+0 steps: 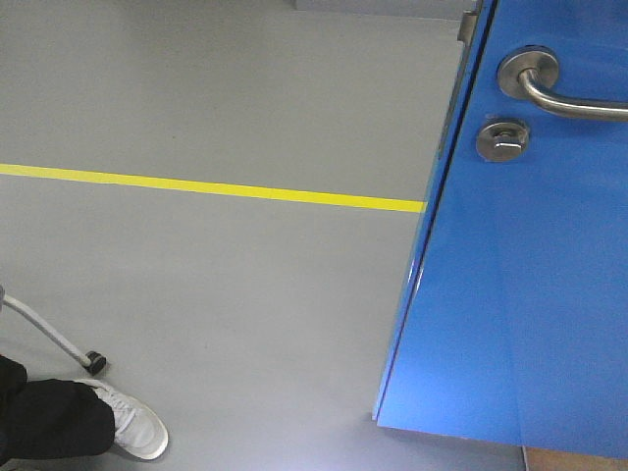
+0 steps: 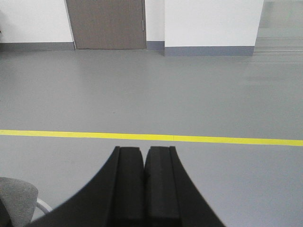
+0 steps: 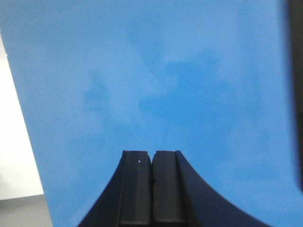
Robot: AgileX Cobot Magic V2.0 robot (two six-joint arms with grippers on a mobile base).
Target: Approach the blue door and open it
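Observation:
The blue door (image 1: 530, 294) fills the right side of the front view, seen edge-on at its left. Its silver lever handle (image 1: 549, 88) and round thumb-turn lock (image 1: 502, 140) sit at the upper right, with a metal latch plate (image 1: 469, 25) on the edge. Neither gripper shows in the front view. My left gripper (image 2: 144, 152) is shut and empty, pointing over bare floor. My right gripper (image 3: 152, 154) is shut and empty, close in front of the blue door panel (image 3: 165, 75), which fills its view.
A yellow floor line (image 1: 216, 188) runs across the grey floor and also shows in the left wrist view (image 2: 199, 138). A person's white shoe (image 1: 132, 422) and a chair leg with a black caster are at the bottom left. A brown door (image 2: 106, 23) stands in the far wall.

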